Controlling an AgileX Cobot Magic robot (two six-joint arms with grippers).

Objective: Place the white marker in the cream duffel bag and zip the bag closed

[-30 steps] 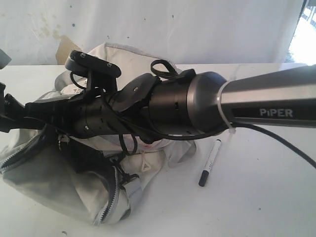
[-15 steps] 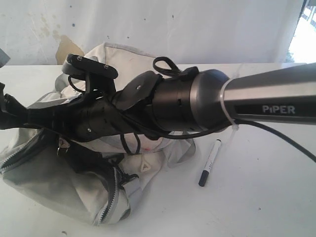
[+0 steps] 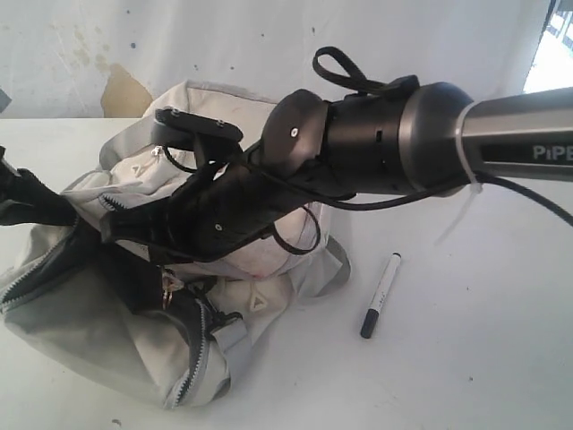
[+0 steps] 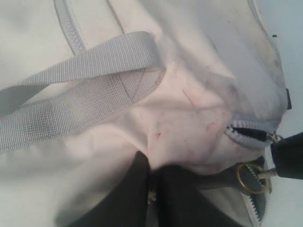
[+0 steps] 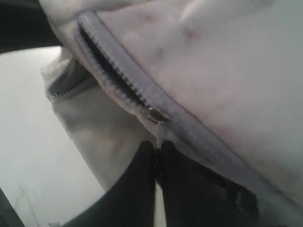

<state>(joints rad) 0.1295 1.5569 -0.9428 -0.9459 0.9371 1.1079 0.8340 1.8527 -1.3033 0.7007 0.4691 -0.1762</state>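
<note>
**Exterior view.** You see the cream duffel bag (image 3: 107, 349) slumped on the white table (image 3: 466, 376). Its grey zipper (image 3: 199, 358) is parted along the near edge over dark lining. The right arm (image 3: 385, 143) reaches from the right across the bag's top, with its far end low over the bag's middle. The left arm (image 3: 22, 193) enters at the left edge and meets the bag's upper rim. The white marker (image 3: 381, 291) lies flat on the table near the bag's right end, not touching it, its black cap toward the near edge. You cannot read either set of fingers in this view.

**Left wrist view.** The left gripper (image 4: 152, 166) has its dark fingers drawn together, pinching a fold of the bag's cream panel, which carries faint pink marks. A grey webbing strap (image 4: 90, 66) crosses the panel beyond. A brass-coloured ring (image 4: 247, 178) hangs at the zipper's end.

**Right wrist view.** The right gripper (image 5: 156, 146) is closed, its fingers pressed together on the pale zip pull (image 5: 158, 133) hanging from the slider (image 5: 154, 114). The zipper's teeth stand parted on one side of the slider and joined on the other.
</note>
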